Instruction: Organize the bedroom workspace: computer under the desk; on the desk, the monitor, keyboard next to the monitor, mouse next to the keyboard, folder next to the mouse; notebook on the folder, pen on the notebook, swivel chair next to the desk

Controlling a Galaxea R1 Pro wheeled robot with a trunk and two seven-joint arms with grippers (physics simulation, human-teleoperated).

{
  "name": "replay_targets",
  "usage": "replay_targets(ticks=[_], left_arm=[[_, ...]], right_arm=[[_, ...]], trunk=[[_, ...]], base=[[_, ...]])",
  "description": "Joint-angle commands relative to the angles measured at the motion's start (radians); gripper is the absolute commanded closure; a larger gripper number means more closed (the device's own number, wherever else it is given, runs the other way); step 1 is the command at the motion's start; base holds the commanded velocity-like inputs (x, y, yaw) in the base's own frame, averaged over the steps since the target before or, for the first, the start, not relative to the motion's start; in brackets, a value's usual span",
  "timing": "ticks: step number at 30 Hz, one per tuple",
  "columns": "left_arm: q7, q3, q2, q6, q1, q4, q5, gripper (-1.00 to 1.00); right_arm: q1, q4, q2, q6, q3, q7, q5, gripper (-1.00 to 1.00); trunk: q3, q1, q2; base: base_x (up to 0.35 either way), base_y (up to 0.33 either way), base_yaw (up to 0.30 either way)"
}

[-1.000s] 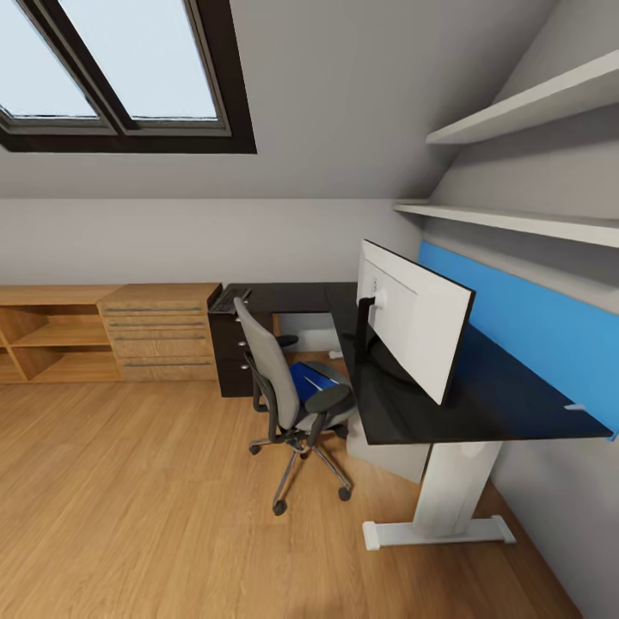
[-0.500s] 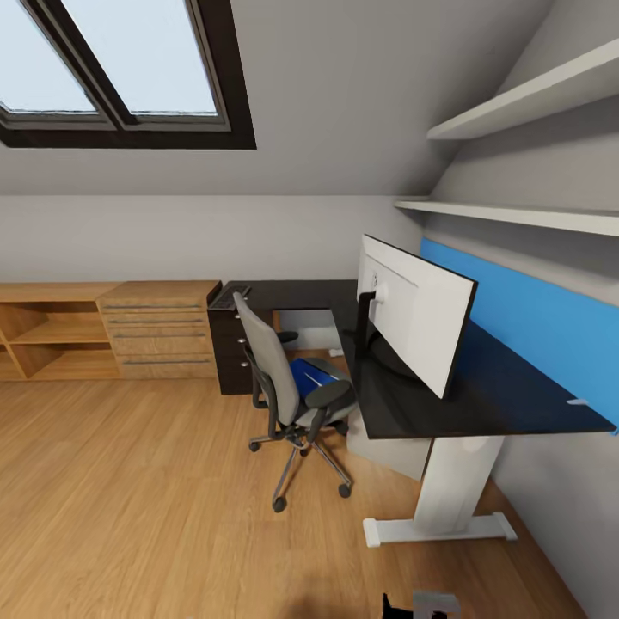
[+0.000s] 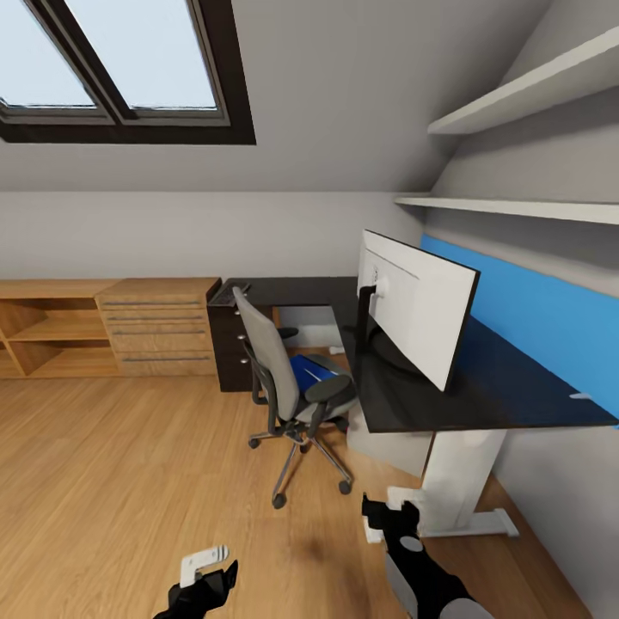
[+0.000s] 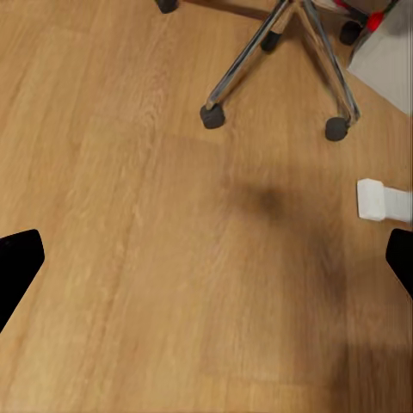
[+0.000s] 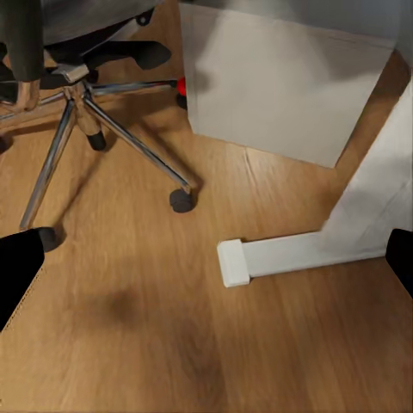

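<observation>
Both my end effectors, left [image 3: 209, 567] and right [image 3: 391, 513], hang spread and empty, low in frame over grainy wood floor [image 3: 129, 481]; glossy black surface [image 3: 430, 395] mid-right.

Glossy black desk [image 3: 481, 391] top, grey cloth swivel chair [image 3: 279, 370] on shiny metal legs, matt light-wood floor [image 3: 112, 481].

L hand [image 3: 206, 567]: low, fingers apart, empty | R hand [image 3: 389, 513]: raised fwd, fingers apart, empty

Open wood floor [image 3: 129, 481] is lying wide to the left of the swivel chair [image 3: 288, 387]. The chair is sitting tucked against the desk [image 3: 413, 404], blocking the gap beneath it, while its wheeled base [image 5: 95, 129] and the desk's white leg [image 3: 451, 481] are crowding the floor near the right gripper [image 3: 387, 516].
</observation>
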State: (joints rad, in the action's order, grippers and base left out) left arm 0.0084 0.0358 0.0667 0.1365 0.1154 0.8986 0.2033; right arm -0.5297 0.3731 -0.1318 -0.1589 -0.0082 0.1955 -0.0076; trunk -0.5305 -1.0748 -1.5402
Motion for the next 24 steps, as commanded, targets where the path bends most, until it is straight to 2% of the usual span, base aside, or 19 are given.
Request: replay_targets(ticks=[1, 4, 17, 20, 24], left_arm=[[0.0, 0.003, 0.001, 0.007, 0.002, 0.003, 0.011, -1.0], [-0.002, 0.006, 0.003, 0.006, 0.005, -0.004, 0.009, -1.0], [-0.01, 0.004, -0.006, -0.007, 0.007, -0.019, 0.003, -1.0], [-0.011, 0.004, -0.007, -0.01, 0.007, -0.02, 0.004, -1.0], [-0.01, 0.004, -0.007, -0.01, 0.007, -0.021, 0.006, -1.0]], right_arm=[[-0.011, 0.0, -0.002, 0.009, -0.001, 0.003, -0.002, -1.0], [-0.035, 0.003, -0.005, 0.041, 0.0, 0.005, -0.003, -1.0], [-0.048, 0.058, -0.007, 0.053, 0.004, -0.002, -0.003, -1.0], [-0.048, 0.064, -0.006, 0.039, 0.004, -0.003, -0.003, -1.0], [-0.049, 0.064, -0.005, -0.022, 0.003, -0.002, -0.003, -1.0]], trunk=[[-0.004, -0.004, -0.008], [-0.014, -0.015, -0.029], [-0.055, -0.065, -0.12], [-0.064, -0.077, -0.141], [-0.076, -0.092, -0.169]], base=[[0.0, 0.0, 0.0], [0.0, 0.0, 0.0], [0.0, 0.0, 0.0], [0.0, 0.0, 0.0], [0.0, 0.0, 0.0]])
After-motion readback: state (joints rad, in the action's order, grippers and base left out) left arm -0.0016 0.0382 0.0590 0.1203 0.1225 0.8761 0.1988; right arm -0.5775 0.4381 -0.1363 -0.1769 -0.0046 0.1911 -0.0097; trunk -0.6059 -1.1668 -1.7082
